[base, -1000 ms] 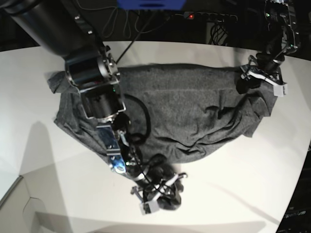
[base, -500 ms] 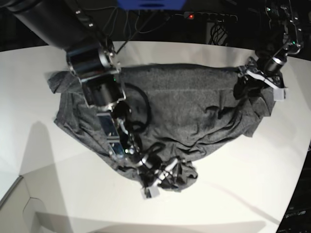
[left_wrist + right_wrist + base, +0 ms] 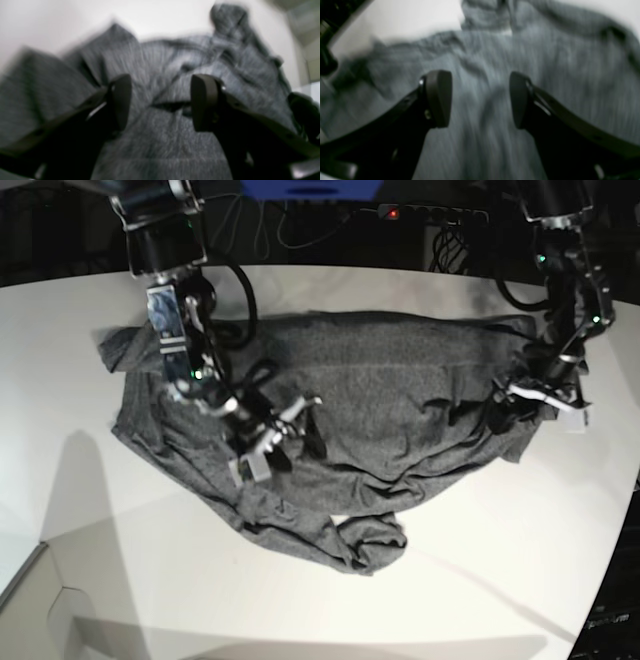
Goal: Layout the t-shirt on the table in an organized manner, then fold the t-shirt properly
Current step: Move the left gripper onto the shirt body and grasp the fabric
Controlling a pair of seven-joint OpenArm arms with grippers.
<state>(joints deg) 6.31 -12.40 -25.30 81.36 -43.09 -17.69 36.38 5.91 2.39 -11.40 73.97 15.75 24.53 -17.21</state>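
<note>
Here, both claws agape, right claw (image 3: pixel 278 435) and left claw (image 3: pixel 535 406) above t-shirt (image 3: pixel 400 400)

Your right pincer (image 3: pixel 278 435) hangs over the middle of the t-shirt (image 3: pixel 400 395), toward its left half in the base view, jaws spread wide with nothing between them. Its arm reaches down from the top left corner of that view, wrist angled toward the shirt's lower hem. Your left pincer (image 3: pixel 540 402) sits at the shirt's right-hand edge, jaws also parted and empty in its wrist view, the arm dropping in from the top right, forearm nearly vertical above that edge.
</note>
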